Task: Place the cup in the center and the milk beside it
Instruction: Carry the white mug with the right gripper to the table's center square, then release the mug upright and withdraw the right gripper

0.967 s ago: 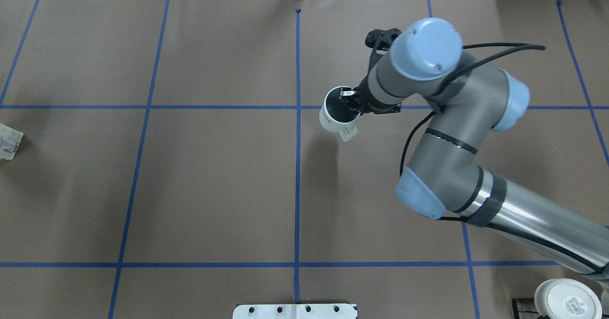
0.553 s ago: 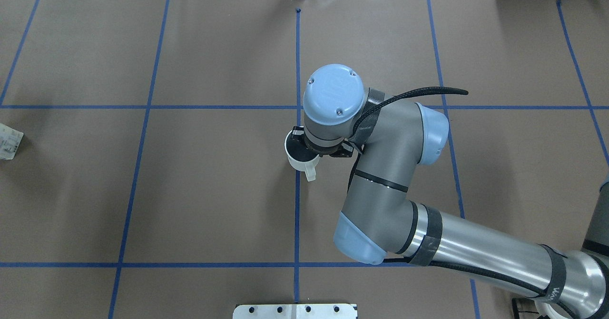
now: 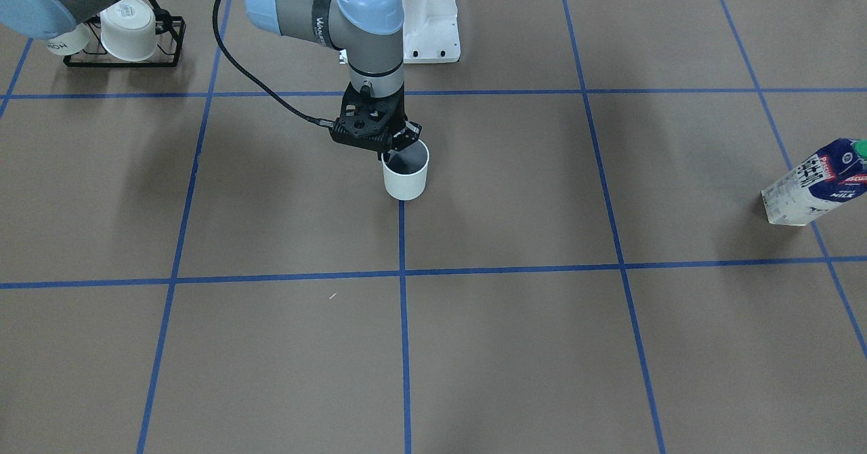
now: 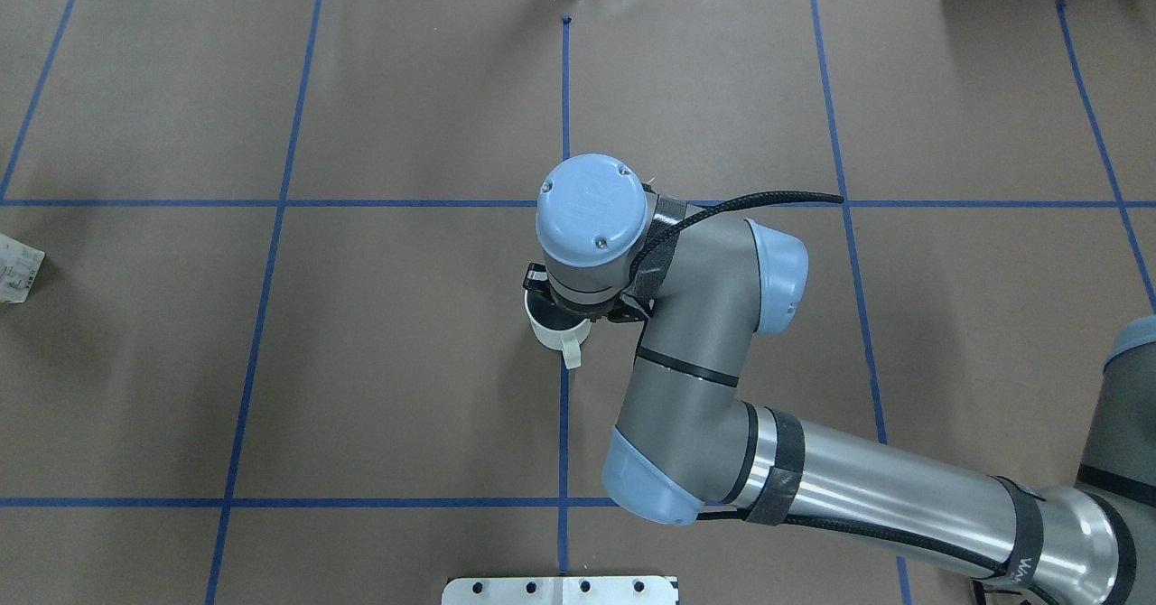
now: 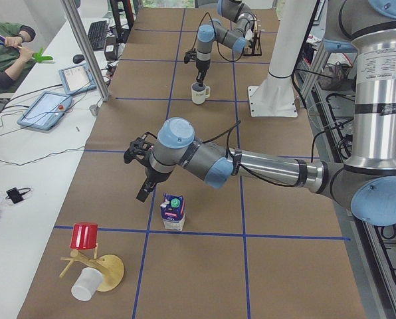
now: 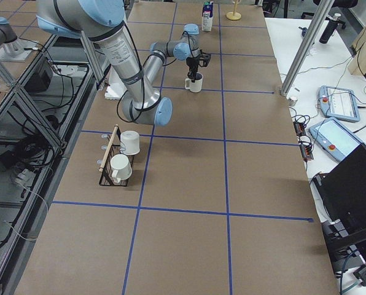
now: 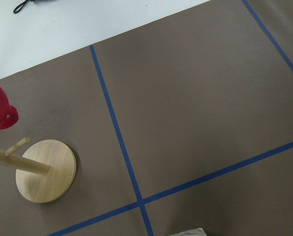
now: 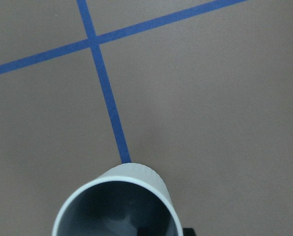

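The plain white cup (image 3: 405, 179) stands upright on the centre blue tape line (image 4: 564, 424), in the middle of the brown surface. Its handle points toward the robot's base (image 4: 571, 352). My right gripper (image 3: 400, 143) is just opening at the cup's rim, one finger inside it. The right wrist view looks down into the cup (image 8: 119, 206). The milk carton (image 3: 813, 181) stands far off at the table's left end and also shows in the exterior left view (image 5: 173, 211). My left gripper (image 5: 145, 191) hovers just beside the carton; it is wide open.
A black rack with white mugs (image 3: 129, 30) stands near the right arm's base. A wooden mug tree (image 5: 95, 266) with a red cup (image 5: 85, 236) and a white cup (image 5: 85, 286) stands beyond the milk. The white base plate (image 3: 430, 34) is behind the cup.
The right arm has carried the cup left and toward the robot, from right of the centre line onto it, and lower. The milk has not moved.
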